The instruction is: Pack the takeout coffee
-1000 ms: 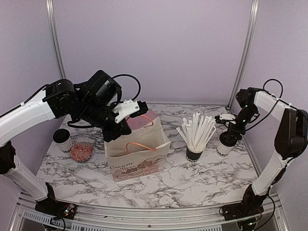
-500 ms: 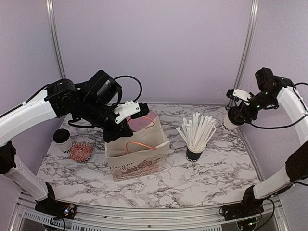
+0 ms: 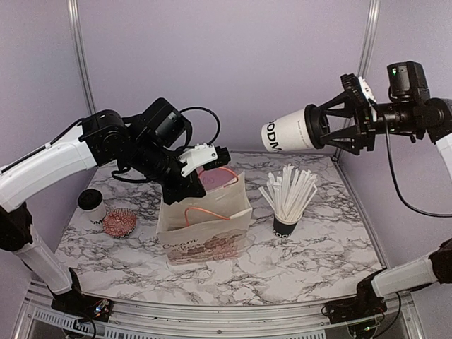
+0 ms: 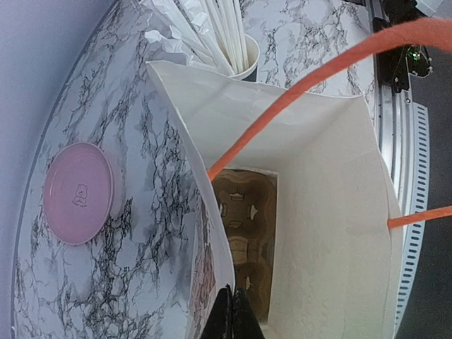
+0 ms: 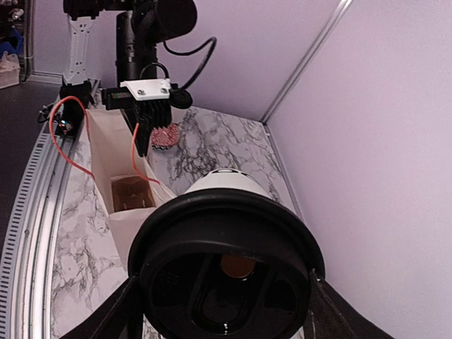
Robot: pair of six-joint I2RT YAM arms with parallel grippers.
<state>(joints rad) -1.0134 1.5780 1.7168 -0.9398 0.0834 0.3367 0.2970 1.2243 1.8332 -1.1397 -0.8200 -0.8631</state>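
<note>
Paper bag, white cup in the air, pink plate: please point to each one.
paper bag [image 3: 205, 229], top external view, on its printed front wall.
white cup [image 3: 288, 131], top external view, on its side wall.
pink plate [image 4: 78, 192], left wrist view, on its centre.

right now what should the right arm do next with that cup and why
Probably swing the cup left over the bag and turn it upright: it hangs sideways in the right jaws, well right of the mouth that the left jaws pinch open.
</note>
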